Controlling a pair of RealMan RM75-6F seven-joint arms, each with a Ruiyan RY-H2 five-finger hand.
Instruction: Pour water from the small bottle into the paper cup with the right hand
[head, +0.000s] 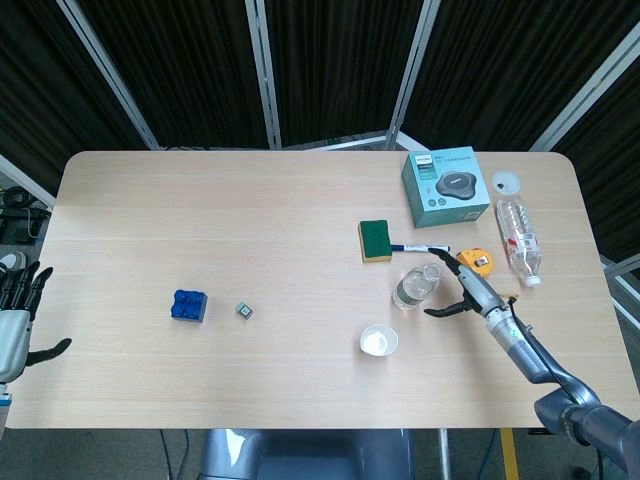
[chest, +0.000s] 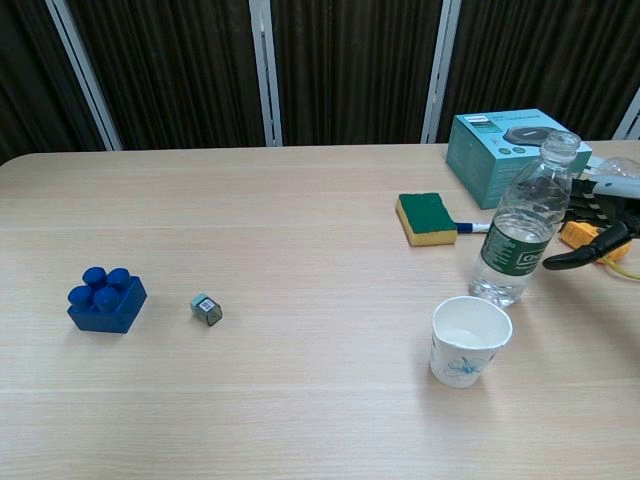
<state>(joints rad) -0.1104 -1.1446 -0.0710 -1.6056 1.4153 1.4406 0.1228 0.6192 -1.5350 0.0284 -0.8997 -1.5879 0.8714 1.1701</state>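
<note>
- Right hand spread wide with nothing in it, just beside the small bottle, on the side nearer the orange tape measure; thumb low, other fingers higher. Could not tell if any finger touched the bottle.
- Small bottle upright on the table, cap off, some water inside, green label round the middle.
- Paper cup upright near the bottle, a bit closer to the table's front edge, apart from it.
- Left hand far off at the table's other end, fingers spread, holding nothing.
- Green and yellow sponge behind the bottle, with a marker pen lying just beside it.
- Teal box farther back, near the corner.
- Bigger clear bottle lying on its side by the table's edge, with a white lid near it.
- Blue toy brick and a tiny cube side by side, well apart from the cup.
</note>
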